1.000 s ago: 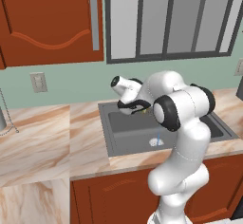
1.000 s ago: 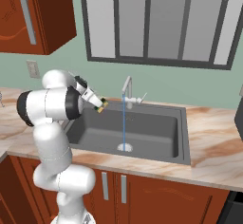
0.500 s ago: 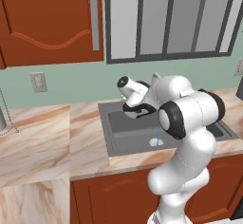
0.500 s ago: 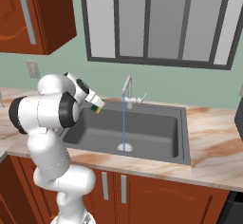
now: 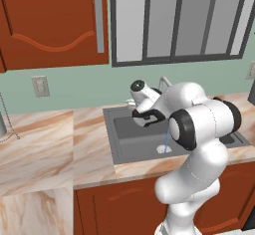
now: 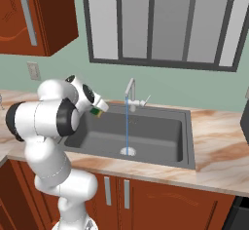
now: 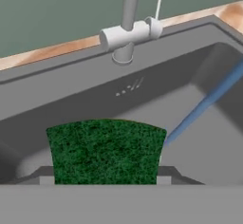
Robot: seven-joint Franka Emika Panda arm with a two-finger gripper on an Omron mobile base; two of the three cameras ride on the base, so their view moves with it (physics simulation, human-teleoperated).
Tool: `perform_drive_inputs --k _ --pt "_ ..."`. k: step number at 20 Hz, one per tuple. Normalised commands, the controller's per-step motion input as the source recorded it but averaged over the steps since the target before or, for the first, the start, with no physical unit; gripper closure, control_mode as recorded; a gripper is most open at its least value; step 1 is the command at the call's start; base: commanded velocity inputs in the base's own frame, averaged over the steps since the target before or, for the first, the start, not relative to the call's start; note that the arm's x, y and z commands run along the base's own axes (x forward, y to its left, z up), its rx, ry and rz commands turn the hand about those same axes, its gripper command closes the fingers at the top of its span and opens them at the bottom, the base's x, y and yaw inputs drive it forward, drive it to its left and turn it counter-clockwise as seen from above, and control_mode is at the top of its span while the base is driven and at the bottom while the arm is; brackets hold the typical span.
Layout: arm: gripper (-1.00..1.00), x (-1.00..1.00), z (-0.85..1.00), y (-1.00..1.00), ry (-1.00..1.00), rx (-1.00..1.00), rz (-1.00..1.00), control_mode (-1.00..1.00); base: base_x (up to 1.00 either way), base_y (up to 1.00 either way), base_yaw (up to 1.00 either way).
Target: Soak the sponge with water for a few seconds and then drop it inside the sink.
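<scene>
sponge point(image 7: 107, 151): rough, matt green scouring face | sink point(image 6: 160, 135): smooth matt dark grey | tap point(image 7: 129, 26): dull grey metal | table point(image 5: 40, 144): polished marble look | cupboards point(image 5: 50, 22): glossy reddish wood

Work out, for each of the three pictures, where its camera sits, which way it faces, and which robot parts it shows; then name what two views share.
Left base view: behind the arm's left, facing forward and down at the dark grey rectangular sink; white arm rises lower right.
Right base view: behind the arm's right, facing the same sink; arm lower left, green-and-yellow sponge at its hand.
Hand view: on the hand, looking along the jaws past the held sponge at the grey metal faucet.
Shared: both base views show the thin light-blue water stream.
</scene>
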Motion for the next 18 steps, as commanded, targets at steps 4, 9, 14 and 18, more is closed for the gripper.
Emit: perform_drive_inputs --k 4,9,14,18 --pt "1.00 0.00 0.00 0.08 0.00 0.08 0.12 -1.00 0.00 0.00 0.00" --pt "1.00 0.09 0.00 0.05 0.08 0.10 0.13 -1.00 0.00 0.00 0.00" --pt "1.00 0.08 0.00 0.08 0.16 0.10 0.13 -1.00 0.00 0.00 0.00" --pt "1.00 0.00 0.02 0.07 0.13 0.05 0.12 -1.00 0.00 0.00 0.00"
